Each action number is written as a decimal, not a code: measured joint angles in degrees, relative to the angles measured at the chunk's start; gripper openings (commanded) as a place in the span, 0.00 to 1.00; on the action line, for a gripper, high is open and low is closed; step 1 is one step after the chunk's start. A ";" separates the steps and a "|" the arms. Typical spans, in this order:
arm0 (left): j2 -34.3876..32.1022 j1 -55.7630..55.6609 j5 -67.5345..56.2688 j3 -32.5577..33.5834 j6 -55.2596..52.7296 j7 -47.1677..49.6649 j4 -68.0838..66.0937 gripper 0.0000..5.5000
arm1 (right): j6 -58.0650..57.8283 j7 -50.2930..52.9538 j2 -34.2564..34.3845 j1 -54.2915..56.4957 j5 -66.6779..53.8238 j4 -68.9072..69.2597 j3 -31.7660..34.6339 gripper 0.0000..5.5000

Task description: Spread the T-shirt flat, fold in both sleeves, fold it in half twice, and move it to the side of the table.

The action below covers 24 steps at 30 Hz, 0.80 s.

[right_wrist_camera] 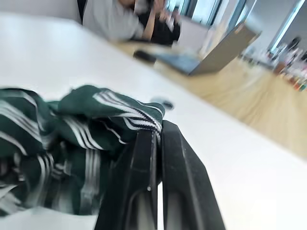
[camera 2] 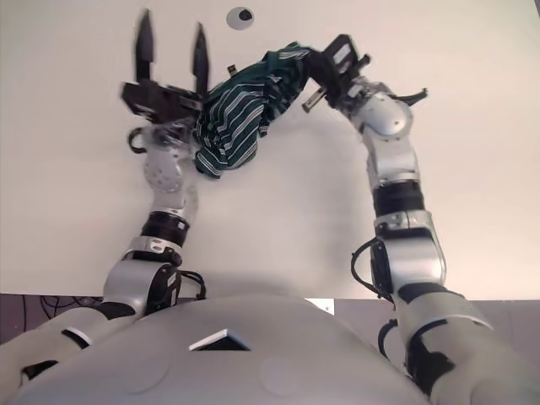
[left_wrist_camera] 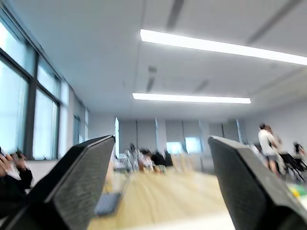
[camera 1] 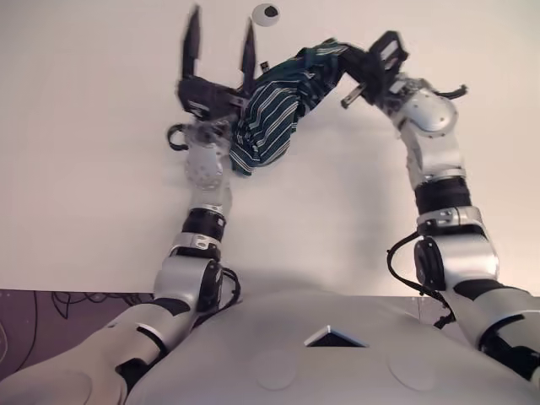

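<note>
The T-shirt is dark green with white stripes, bunched in a crumpled heap at the far middle of the white table. My right gripper is shut on the T-shirt's upper edge, lifting that end; the right wrist view shows striped cloth pinched between its dark fingers. My left gripper stands open just left of the heap, its two black fingers pointing away from me with nothing between them.
A small round white-and-black cap lies on the table just beyond the grippers. A laptop and a dark flat object sit on a wooden table further off. The white table stretches bare to both sides.
</note>
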State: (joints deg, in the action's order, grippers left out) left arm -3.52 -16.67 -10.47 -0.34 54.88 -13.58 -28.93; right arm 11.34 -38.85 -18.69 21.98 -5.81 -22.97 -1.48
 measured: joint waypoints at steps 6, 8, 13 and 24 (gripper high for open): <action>-14.15 6.95 -14.60 1.57 -20.70 -14.70 15.66 0.65 | 0.41 -14.15 -14.05 -19.31 -10.56 23.51 7.05 0.01; -17.32 8.36 -21.40 3.15 -27.66 -20.92 18.70 0.65 | 1.35 -17.96 -17.45 -25.43 -12.67 26.23 9.48 0.01; -21.59 11.18 -24.25 3.71 -33.52 -34.50 20.00 0.65 | 2.19 -28.00 -20.75 -34.87 -21.02 27.67 14.51 0.01; -18.71 0.28 9.24 -10.56 -30.05 -29.53 3.87 0.65 | 1.88 -33.66 -20.60 -38.84 -20.67 34.62 6.85 0.01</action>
State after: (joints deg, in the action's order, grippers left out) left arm -22.23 -16.39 -1.23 -10.90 24.83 -43.11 -25.06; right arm 13.23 -72.51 -39.29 -16.86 -26.48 11.65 5.37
